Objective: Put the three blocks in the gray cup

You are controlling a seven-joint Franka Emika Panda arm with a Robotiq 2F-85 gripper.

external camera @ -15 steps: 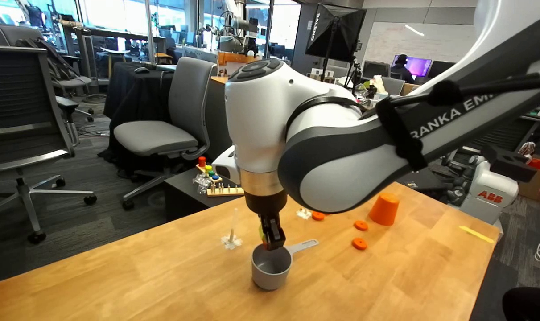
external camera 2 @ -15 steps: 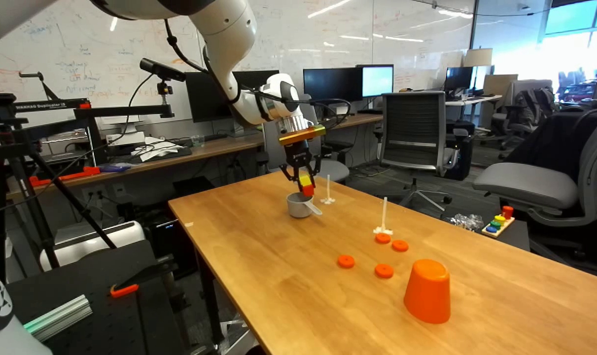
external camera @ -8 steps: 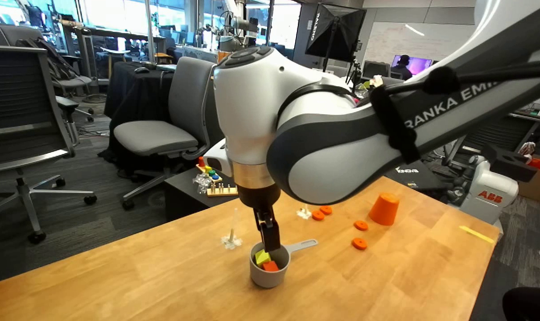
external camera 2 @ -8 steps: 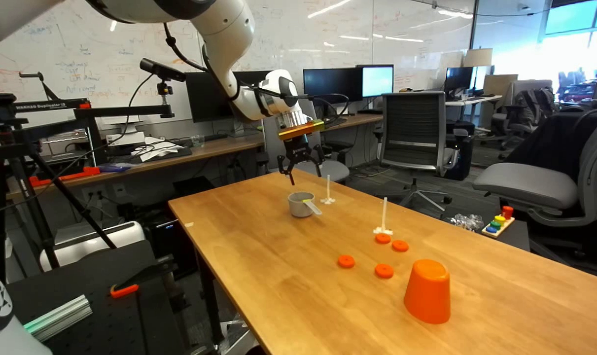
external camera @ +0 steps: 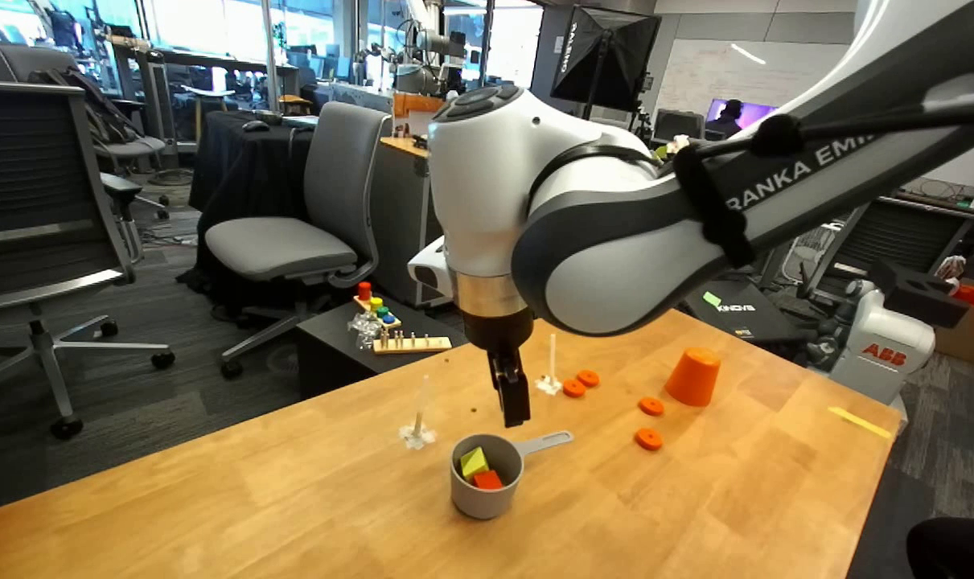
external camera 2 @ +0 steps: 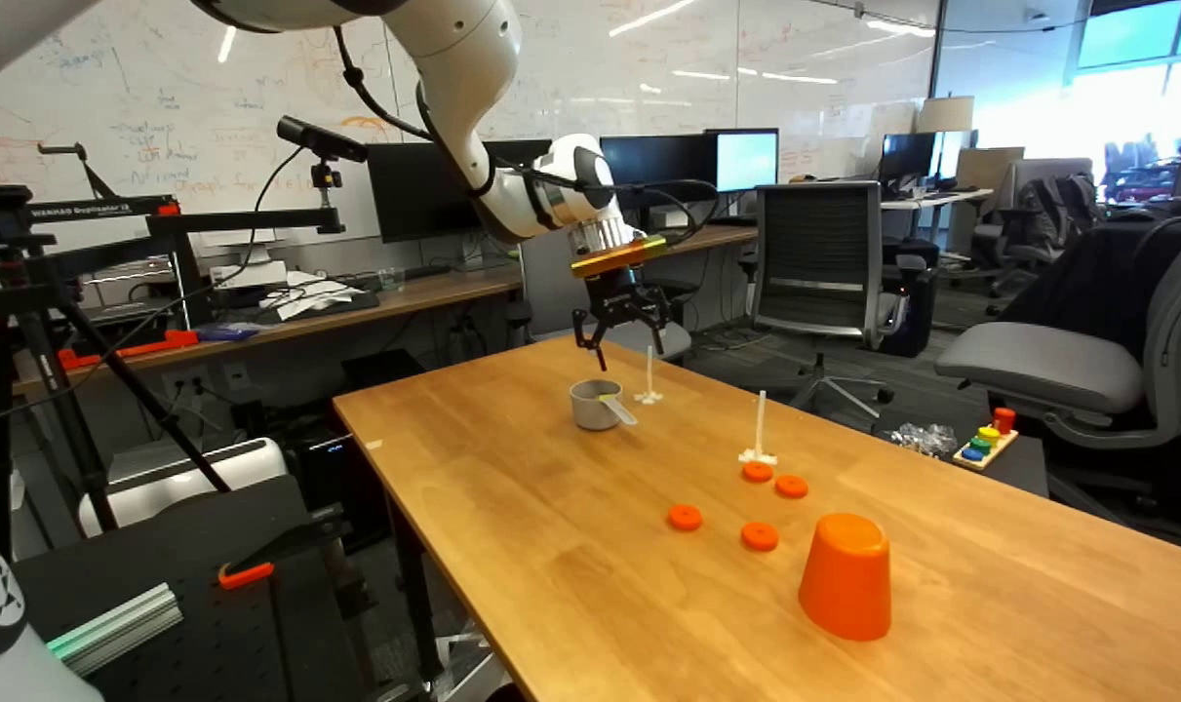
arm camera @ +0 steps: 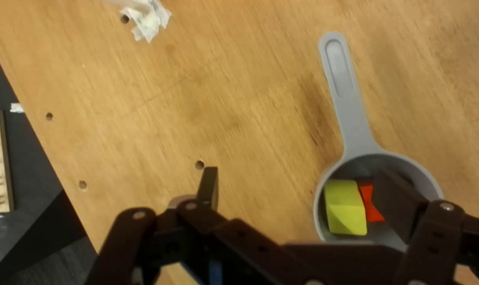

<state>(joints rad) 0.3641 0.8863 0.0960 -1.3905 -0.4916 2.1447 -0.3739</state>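
Robotiq gripper (external camera 2: pixel 632 359): spread apart
Gray measuring cup (arm camera: pixel 368 167): below gripper, wrist view's lower right
Yellow-green block (arm camera: pixel 345 208), red block (arm camera: pixel 369 202): inside

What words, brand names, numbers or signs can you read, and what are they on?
"RANKA EMI", part hidden: the robot arm.
"ABB": the white machine.
"KINOVA": the black case; smaller print unreadable.
"WANHAO Duplicator", last characters tiny: the black bar.
Too blurred or small to read: marks on the whiteboard, softbox and round cap.
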